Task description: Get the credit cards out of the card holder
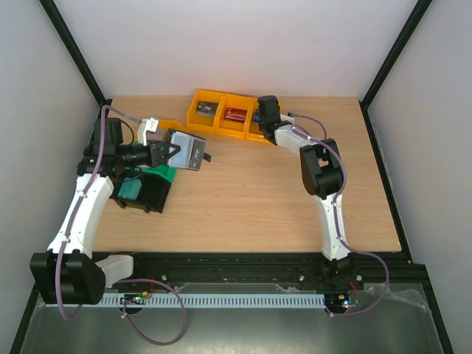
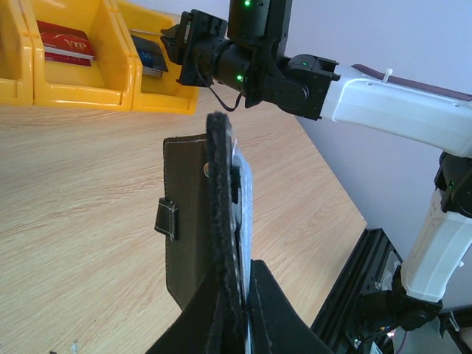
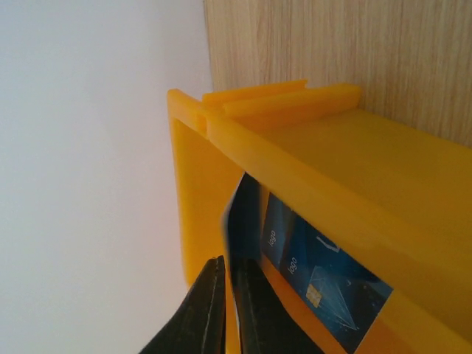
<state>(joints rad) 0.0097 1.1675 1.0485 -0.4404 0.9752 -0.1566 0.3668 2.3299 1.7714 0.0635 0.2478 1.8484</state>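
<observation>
A: Left side first. State of the left pincer (image 1: 169,153)?

B: Clenched on the card holder (image 2: 188,221). In the overhead view the holder sits mid-left, held above the bench (image 1: 243,199). It is just up and right of the green bin (image 1: 164,175) and the black bin (image 1: 147,195).

A: Orientation?

B: In the left wrist view it stands edge-on at centre frame. The black leather face is to the left, with the snap tab (image 2: 168,219) on that face. Grey-blue clear pockets (image 2: 242,199) are to the right of the edge. Whether any cards sit in the pockets: cannot tell.

A: Right pincer (image 3: 227,267)?

B: Barely open, tips all but touching, at the bottom of its wrist view. The thin edge of a blue card (image 3: 245,217) runs down into the slit between the tips, but it is not grasping that card. The card stands on edge inside a yellow bin (image 3: 295,173).

A: Which compartment?

B: Overhead, it is the rightmost of the row of yellow bins (image 1: 221,131) at top centre of the frame. The pincer is over it.

A: Other contents?

B: A blue card (image 3: 324,284) face is in view in the same bin, chip showing. A red card (image 2: 65,40) marked VIP lies in the middle compartment, at the upper left of the left wrist view. There is something dark in the leftmost compartment, too small to name.

A: Holder against the yellow row?

B: Apart, not touching.
</observation>
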